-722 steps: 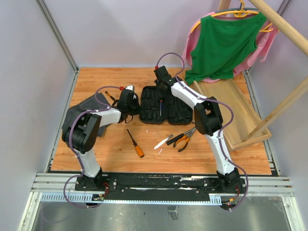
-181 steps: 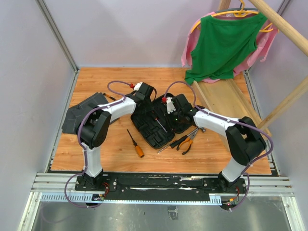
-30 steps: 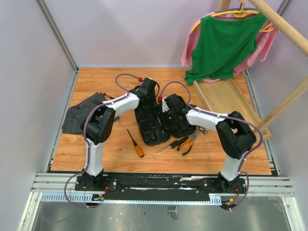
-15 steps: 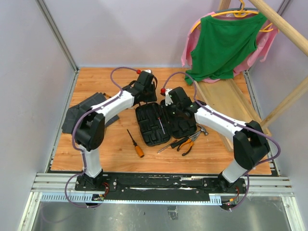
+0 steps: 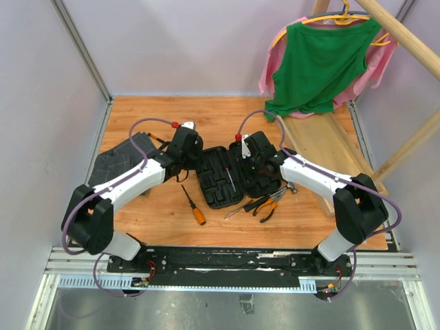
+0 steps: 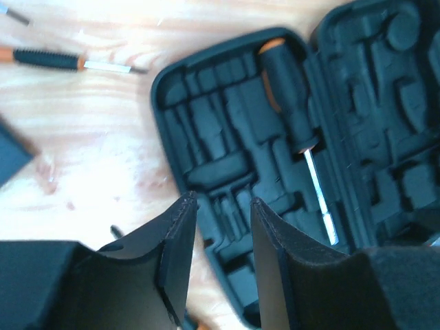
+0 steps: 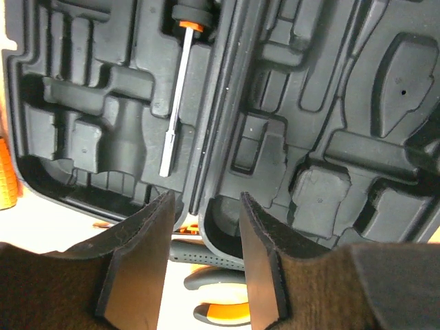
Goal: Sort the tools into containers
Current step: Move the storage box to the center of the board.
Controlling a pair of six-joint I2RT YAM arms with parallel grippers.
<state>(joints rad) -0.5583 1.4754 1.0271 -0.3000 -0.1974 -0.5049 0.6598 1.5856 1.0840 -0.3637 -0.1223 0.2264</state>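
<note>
The black tool case [image 5: 214,187] is lying open mid-frame on the table [image 5: 137,113], with one screwdriver [image 5: 231,173] sitting in its left half. The left hand [image 6: 221,203] and right hand [image 7: 206,199] are hovering over it, fingers apart, gripping nothing. Pliers [image 5: 265,204] and an orange-handled screwdriver [image 5: 193,205] are lying just below the case.

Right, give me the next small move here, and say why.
Probably bring the left gripper over the orange-handled screwdriver lying loose near the tool case. The case lies open with only one black-handled screwdriver seated in it. The left gripper and the right gripper are both open and empty, and that loose tool lies nearest the left arm.
</note>
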